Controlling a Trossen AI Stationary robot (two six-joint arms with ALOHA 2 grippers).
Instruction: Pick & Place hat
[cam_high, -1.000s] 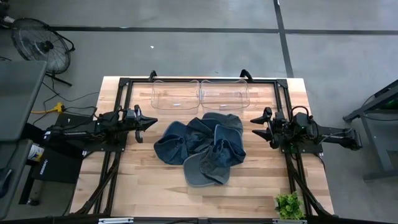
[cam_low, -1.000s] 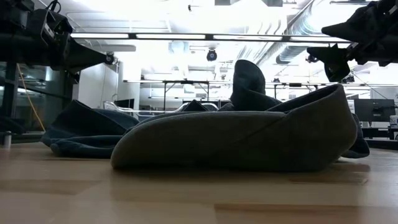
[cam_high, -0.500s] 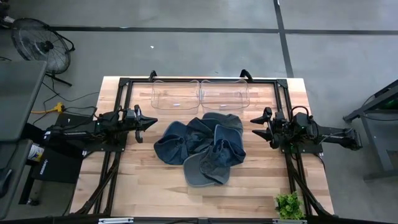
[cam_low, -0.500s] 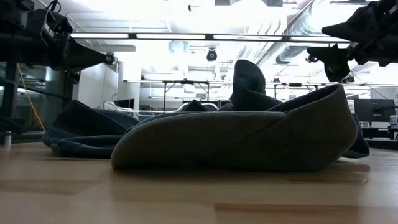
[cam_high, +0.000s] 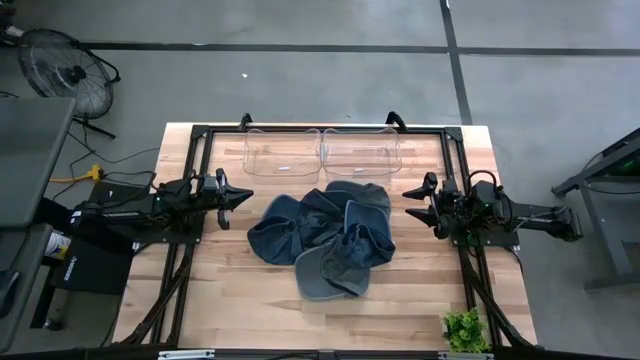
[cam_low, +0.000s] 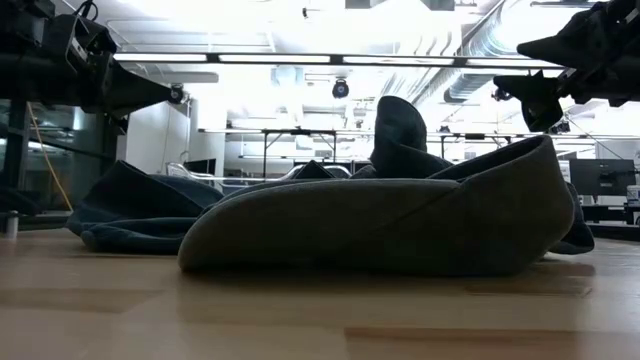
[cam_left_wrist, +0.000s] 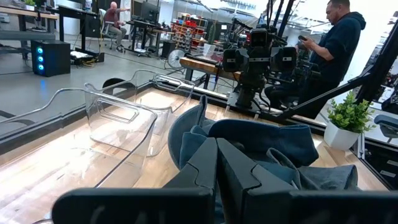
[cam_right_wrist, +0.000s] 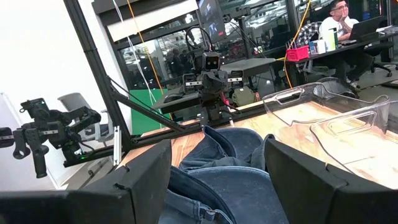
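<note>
Right now we see a heap of blue-grey hats (cam_high: 325, 238) lying in the middle of the wooden bench (cam_high: 240, 300), just in front of two clear plastic bins (cam_high: 322, 152) that sit side by side at the far edge. Our left claw (cam_high: 240, 198) hangs above the bench just left of the heap, its fingers pressed together (the left wrist view shows them meeting). Our right claw (cam_high: 412, 206) hangs just right of the heap with its fingers spread wide, gripping nothing. Neither claw touches the hats. A small green plant (cam_high: 464, 329) stands at the bench's near right corner
</note>
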